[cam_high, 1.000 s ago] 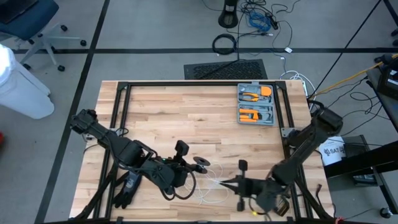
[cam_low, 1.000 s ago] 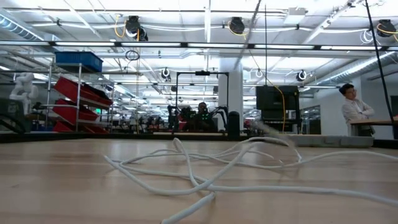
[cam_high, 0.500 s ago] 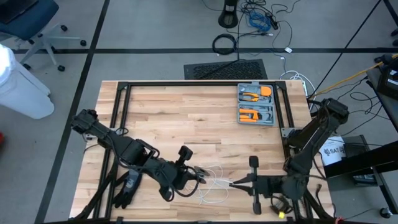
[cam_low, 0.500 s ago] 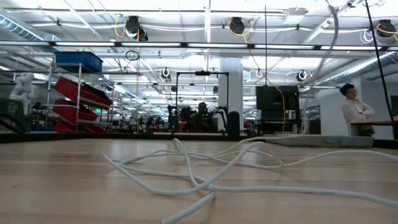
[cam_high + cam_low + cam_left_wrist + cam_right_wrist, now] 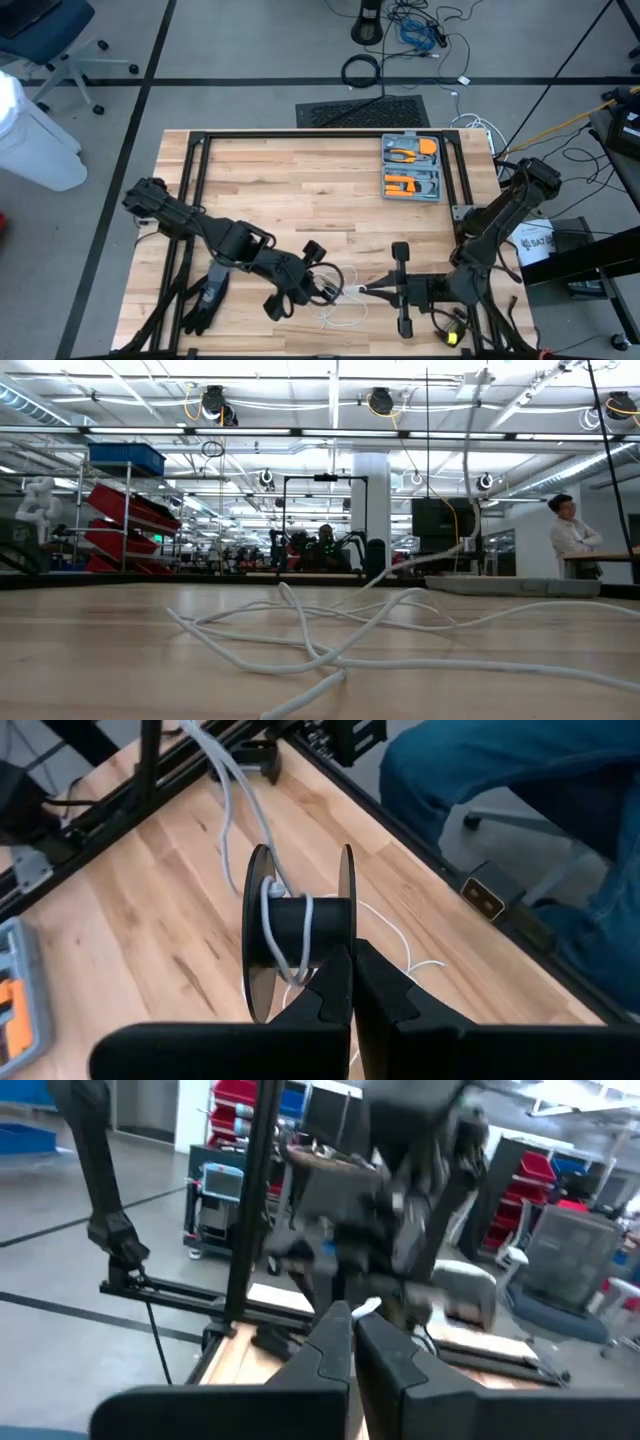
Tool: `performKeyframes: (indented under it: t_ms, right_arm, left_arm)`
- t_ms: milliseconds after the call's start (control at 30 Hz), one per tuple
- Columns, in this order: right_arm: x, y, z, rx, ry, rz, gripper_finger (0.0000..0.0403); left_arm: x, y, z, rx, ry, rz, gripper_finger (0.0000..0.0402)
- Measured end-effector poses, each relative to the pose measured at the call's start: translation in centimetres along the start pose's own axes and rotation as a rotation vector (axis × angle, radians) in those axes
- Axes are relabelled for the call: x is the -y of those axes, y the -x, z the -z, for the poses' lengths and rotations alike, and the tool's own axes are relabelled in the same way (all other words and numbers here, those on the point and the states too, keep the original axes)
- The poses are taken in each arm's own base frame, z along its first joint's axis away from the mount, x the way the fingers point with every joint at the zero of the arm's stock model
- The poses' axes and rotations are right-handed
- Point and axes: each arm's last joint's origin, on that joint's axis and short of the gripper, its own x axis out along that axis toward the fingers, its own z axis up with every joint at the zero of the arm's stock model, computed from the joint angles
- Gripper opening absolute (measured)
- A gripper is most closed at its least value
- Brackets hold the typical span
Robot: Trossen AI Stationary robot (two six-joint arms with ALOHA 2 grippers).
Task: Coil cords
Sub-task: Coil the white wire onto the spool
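Done: you have only 2 or 3 turns of cord (image 5: pixel 290 935) on the black spool (image 5: pixel 297 942).
Left: most cord lies loose, bottom middle of the high view.
Left gripper (image 5: pixel 350 988): pinched on the spool.
Right gripper (image 5: pixel 352 1320): pinched on the cord partway along.

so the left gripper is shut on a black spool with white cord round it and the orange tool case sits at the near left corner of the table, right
Not quite. The left gripper is shut on the black spool with white cord wound round it, as the left wrist view shows. But the orange tool case sits at the far right part of the table, not the near left corner; the high view shows it.
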Motion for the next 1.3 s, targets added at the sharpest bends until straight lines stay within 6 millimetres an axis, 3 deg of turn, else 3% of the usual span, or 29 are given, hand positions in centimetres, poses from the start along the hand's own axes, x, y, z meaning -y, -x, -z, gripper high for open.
performKeyframes:
  t_ms: [267, 967, 1300]
  right_arm:
    - [1.1, -1.1, -0.6, -0.018, 0.043, 0.013, 0.0]
    - [2.4, -5.2, 4.0, -0.2, -0.012, -0.011, 0.0]
    - [2.3, -5.5, 5.1, -0.264, -0.038, -0.054, 0.0]
  left_arm:
    - [-0.6, -1.4, -0.1, 0.055, -0.053, 0.064, 0.0]
    - [0.9, -1.1, -2.2, 0.262, -0.27, 0.101, 0.0]
    - [0.9, -1.0, -2.6, 0.295, -0.313, 0.068, 0.0]
